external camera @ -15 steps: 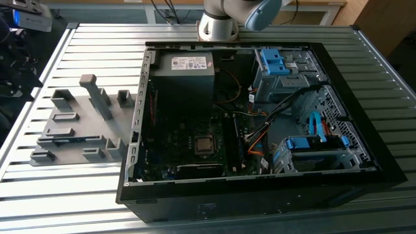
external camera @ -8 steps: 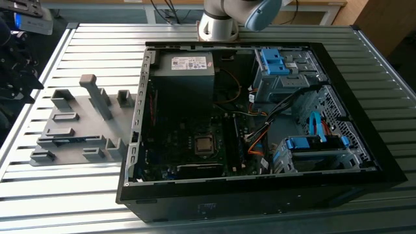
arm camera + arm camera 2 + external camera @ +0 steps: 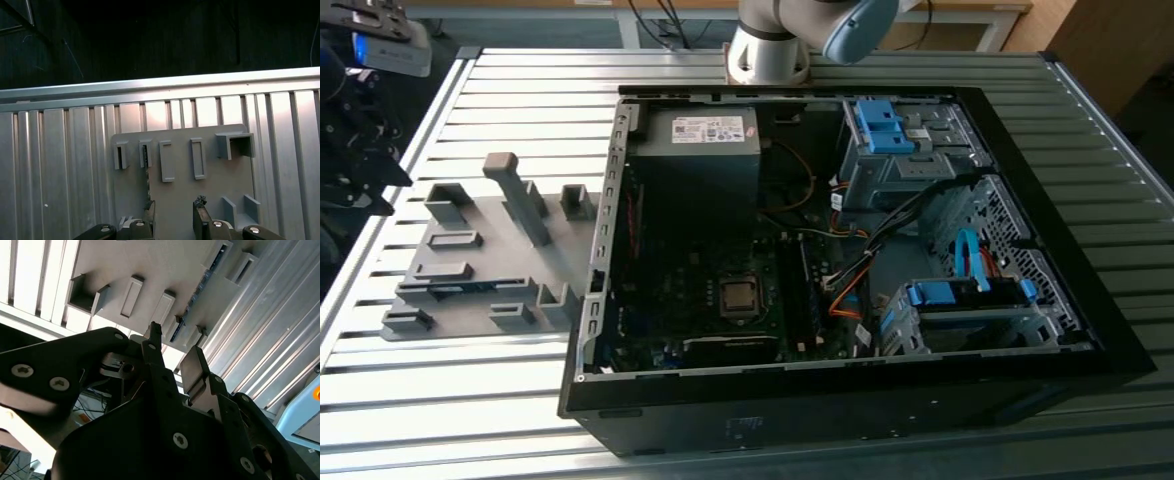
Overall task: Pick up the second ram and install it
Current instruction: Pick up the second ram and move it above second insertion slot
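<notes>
Second ram (image 3: 460,290), a long, thin, flat blue-green circuit-board stick, stands on edge in a narrow slot of the grey plastic holder tray (image 3: 520,305). In the exterior view it sits toward 8 o'clock of the tray's surface. In both wrist views we see the second ram (image 3: 198,290) (image 3: 148,182) as a slim dark-green edge running between low grey blocks of the tray (image 3: 100,260) (image 3: 180,200).

The black 2-finger gripper (image 3: 175,217) (image 3: 175,352) is over the tray. Its jaws stand well apart with nothing between them, so it holds nothing. In the first wrist view the stick's edge runs toward 1 of the fingertips (image 3: 149,206). They do not touch.

The tray rests on a silver slatted aluminium table (image 3: 454,385), at 9 o'clock of a black open computer case (image 3: 854,425) lying on its side. Inside the case, bright blue plastic drive-bay latches (image 3: 881,125) sit near 1 o'clock, with more blue plastic near 4 o'clock. The arm's silver-white base (image 3: 767,50) stands at 12 o'clock of the case.
</notes>
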Motion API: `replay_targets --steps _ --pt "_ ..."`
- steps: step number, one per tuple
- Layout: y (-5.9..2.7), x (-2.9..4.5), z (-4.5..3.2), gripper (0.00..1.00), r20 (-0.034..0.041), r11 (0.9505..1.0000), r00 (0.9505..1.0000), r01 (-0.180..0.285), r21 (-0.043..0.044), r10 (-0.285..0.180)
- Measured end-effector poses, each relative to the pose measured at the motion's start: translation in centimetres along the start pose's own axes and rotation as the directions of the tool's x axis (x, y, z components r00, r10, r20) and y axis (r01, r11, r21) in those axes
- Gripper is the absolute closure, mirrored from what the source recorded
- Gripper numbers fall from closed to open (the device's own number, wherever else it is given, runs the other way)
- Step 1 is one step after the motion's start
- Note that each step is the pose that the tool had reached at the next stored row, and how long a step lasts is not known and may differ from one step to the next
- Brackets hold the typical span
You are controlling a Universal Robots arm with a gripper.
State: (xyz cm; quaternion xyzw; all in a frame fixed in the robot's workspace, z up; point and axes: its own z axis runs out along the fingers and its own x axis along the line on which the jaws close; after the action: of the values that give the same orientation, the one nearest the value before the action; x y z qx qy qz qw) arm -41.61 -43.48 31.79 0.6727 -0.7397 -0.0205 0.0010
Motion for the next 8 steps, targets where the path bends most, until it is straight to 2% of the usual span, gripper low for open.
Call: replay_targets --steps 8 --pt "-0.02 0.05 0.45 0.57 0.0 1.0 1.0 0.0 0.0 0.0"
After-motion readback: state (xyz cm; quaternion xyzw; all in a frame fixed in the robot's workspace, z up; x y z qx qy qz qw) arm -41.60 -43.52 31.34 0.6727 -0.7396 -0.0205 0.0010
